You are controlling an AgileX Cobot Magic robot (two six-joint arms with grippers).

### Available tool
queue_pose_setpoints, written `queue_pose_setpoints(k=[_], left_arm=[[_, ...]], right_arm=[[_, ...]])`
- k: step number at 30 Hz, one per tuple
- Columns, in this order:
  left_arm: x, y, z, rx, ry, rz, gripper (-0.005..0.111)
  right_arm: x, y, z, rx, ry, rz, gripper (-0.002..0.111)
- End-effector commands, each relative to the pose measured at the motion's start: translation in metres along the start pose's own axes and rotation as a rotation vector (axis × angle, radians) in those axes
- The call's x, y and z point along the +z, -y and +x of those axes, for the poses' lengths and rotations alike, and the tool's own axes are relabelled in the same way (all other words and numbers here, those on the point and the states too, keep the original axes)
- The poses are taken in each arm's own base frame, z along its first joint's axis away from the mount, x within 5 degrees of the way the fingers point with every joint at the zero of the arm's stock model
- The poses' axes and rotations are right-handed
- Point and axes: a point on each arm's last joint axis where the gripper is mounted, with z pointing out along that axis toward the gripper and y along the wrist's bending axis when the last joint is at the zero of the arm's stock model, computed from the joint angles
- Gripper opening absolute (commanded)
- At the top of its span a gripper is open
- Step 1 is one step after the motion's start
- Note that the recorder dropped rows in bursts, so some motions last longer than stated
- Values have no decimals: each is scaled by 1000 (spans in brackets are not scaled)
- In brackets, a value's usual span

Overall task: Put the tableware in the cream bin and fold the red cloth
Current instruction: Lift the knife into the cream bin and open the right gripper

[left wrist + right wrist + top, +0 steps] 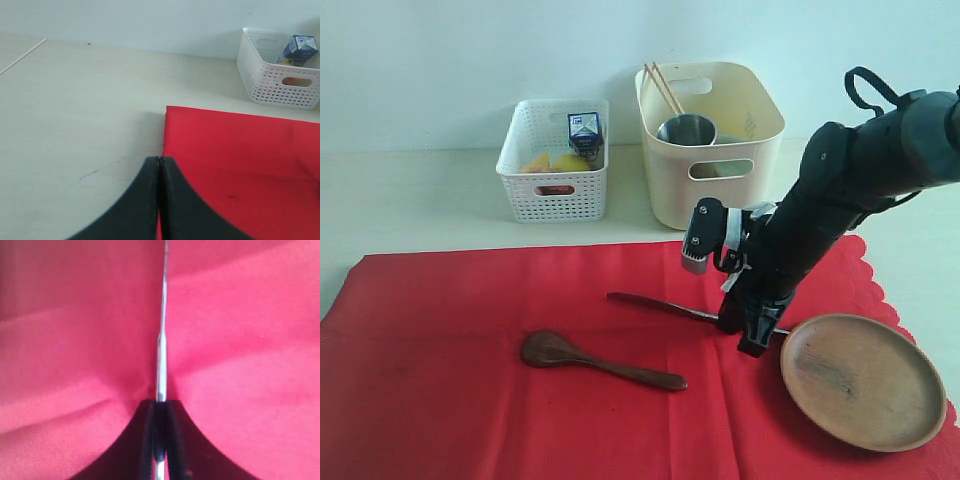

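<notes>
The red cloth (520,400) lies spread over the table front. On it rest a dark wooden spoon (590,362), a brown round plate (862,380) at the right and a silver table knife (655,305). My right gripper (752,335) points down at the knife's handle end and is shut on the knife (161,355), which runs straight out from between the fingers over the cloth (240,340). The cream bin (710,140) at the back holds a steel cup (686,130) and chopsticks (663,90). My left gripper (159,161) is shut and empty, above the cloth's corner (240,160).
A white perforated basket (555,160) with a blue-white milk carton (585,130) and food stands left of the cream bin; it also shows in the left wrist view as the basket (277,75). Bare pale table (75,110) lies left of the cloth.
</notes>
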Motion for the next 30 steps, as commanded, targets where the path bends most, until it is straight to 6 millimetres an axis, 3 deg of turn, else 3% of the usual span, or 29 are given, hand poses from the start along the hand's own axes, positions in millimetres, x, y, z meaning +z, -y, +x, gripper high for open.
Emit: queue_pose_setpoints(k=[1, 9, 16, 24, 30], left_arm=[[0, 0, 0, -1, 11, 4, 1], [0, 0, 0, -1, 11, 4, 1], [0, 0, 0, -1, 11, 4, 1], [0, 0, 0, -1, 11, 4, 1], [0, 0, 0, -1, 11, 4, 1]], right_arm=[[-9, 3, -5, 13, 45, 69, 0], [-78, -3, -37, 26, 320, 192, 0], [-137, -5, -64, 167, 661, 312, 0], [-176, 35, -75, 334, 874, 363, 0], [-177, 84, -69, 404, 914, 418, 0]])
